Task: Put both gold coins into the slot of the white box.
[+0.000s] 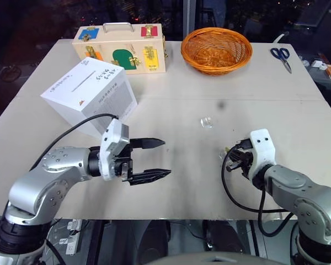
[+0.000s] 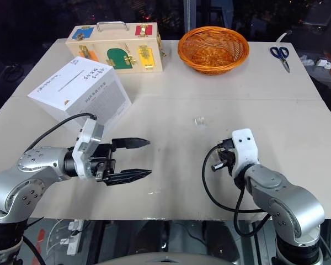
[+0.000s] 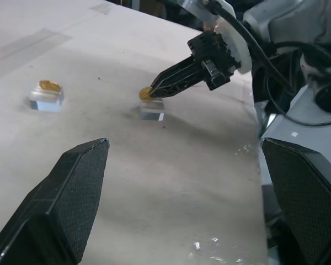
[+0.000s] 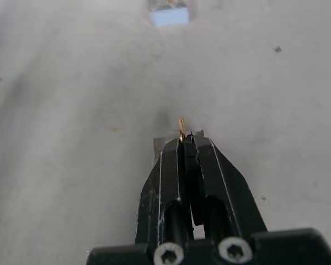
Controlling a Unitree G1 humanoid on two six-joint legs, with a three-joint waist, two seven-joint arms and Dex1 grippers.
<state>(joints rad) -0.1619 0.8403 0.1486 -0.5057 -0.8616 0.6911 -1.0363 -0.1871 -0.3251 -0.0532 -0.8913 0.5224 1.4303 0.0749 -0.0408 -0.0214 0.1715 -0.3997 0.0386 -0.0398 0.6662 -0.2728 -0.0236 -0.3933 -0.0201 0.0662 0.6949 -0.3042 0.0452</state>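
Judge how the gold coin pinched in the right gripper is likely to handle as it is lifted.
The gold coin looks thin and shiny, so probably slippery. The right gripper grips only its edge, so it may twist or drop. It seems rigid and light.

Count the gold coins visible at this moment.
2. One gold coin is pinched in the shut right end effector above a clear block; the other coin lies on a second clear block on the table.

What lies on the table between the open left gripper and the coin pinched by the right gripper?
A clear block with a gold coin on it: the head views show the block between left gripper and right gripper.
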